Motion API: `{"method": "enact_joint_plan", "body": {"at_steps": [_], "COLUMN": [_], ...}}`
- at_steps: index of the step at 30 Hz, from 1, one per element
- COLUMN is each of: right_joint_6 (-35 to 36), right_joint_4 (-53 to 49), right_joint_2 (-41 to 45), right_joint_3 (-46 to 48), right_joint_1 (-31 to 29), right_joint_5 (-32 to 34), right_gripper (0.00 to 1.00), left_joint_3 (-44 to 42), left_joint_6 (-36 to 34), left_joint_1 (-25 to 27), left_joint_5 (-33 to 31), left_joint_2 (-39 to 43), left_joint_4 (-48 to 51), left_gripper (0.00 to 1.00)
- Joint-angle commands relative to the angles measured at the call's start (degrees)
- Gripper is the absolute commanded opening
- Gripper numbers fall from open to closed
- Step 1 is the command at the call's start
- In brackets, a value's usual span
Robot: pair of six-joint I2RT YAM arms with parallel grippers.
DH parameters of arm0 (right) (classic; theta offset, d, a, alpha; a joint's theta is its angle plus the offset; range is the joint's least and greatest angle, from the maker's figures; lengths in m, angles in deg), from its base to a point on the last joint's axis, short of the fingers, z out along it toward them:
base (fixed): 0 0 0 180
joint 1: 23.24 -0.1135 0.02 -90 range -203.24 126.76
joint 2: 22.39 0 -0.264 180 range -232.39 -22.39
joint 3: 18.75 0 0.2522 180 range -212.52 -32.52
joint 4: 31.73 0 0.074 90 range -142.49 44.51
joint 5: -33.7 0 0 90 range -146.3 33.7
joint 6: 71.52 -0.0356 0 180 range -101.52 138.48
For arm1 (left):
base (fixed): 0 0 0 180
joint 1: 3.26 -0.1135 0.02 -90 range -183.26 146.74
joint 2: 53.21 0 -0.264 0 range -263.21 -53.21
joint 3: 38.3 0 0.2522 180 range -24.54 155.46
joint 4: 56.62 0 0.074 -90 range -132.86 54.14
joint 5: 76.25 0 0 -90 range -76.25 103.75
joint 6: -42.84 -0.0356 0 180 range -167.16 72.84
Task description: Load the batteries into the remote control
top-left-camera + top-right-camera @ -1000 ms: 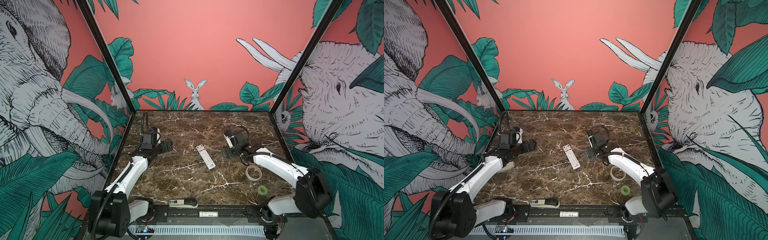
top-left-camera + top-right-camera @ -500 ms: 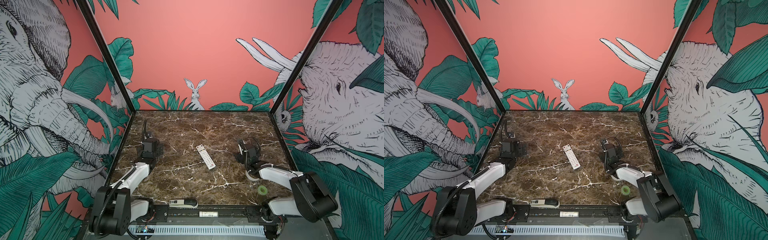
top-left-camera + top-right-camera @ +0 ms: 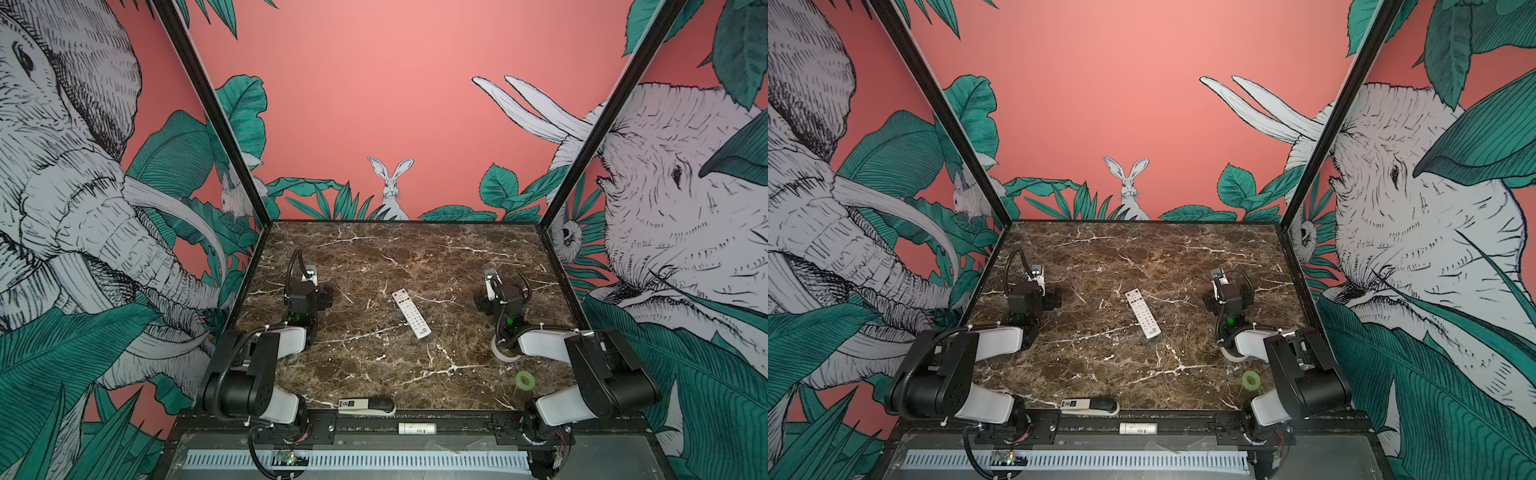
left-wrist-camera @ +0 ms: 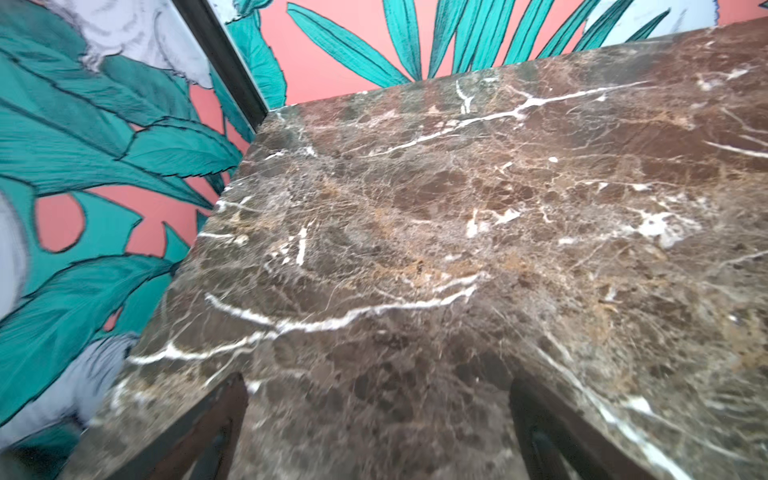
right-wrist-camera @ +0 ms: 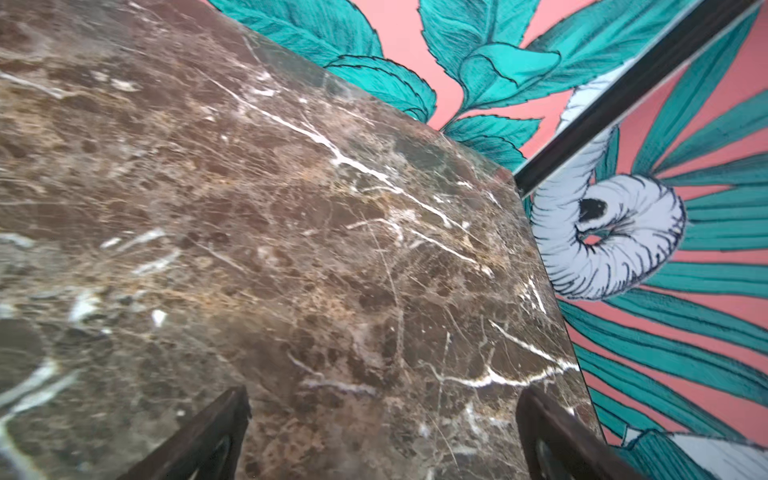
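Remote (image 3: pixel 411 313) (image 3: pixel 1143 313): found lying flat, buttons up, in the middle of the table (image 3: pixel 374 249) in both top views. It is set at a slant, with the red-button end toward the back wall and the logo end toward the front. It is touched by neither gripper.

Nearest the front, a white tube (image 3: pixel 417 428) is seen on the black rail, off the marble. Just behind it, a stapler (image 3: pixel 366 406) is laid along the table's front edge. At the right front, a green ring (image 3: pixel 525 380) lies flat, well apart from the remote. Behind that, a white roll (image 3: pixel 503 351) is partly covered by the right arm.

Farther back, the remote is flanked by the two wrists, each well apart from it. Only bare marble is seen between them and it.

Left gripper (image 4: pixel 374 436): recorded spread wide and empty over bare marble, pointed toward the left back corner. Right gripper (image 5: pixel 382 436): likewise spread wide, nothing held, pointed toward the right back corner.
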Motion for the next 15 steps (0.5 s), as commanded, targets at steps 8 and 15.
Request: {"method": "enact_joint_plan", "body": {"at_steps": [8, 15], "right_joint_6": [-7.38, -10.39], "right_joint_4": [21.48, 16.89], "right_joint_2": [-5.41, -4.38], "right_joint_3": [5.78, 4.17], "right_joint_1": [8.44, 7.83], "right_joint_5": [-12.25, -2.33], "right_gripper": [0.99, 0.99], "left_joint_3": [-1.15, -1.19], "left_joint_6": [-0.04, -0.09], "left_joint_1": [-1.76, -1.72], "left_joint_5": [3.47, 3.38], "left_joint_2": [-1.62, -1.48], "left_joint_4": [-7.62, -7.54], "left_gripper": [1.0, 1.0]}}
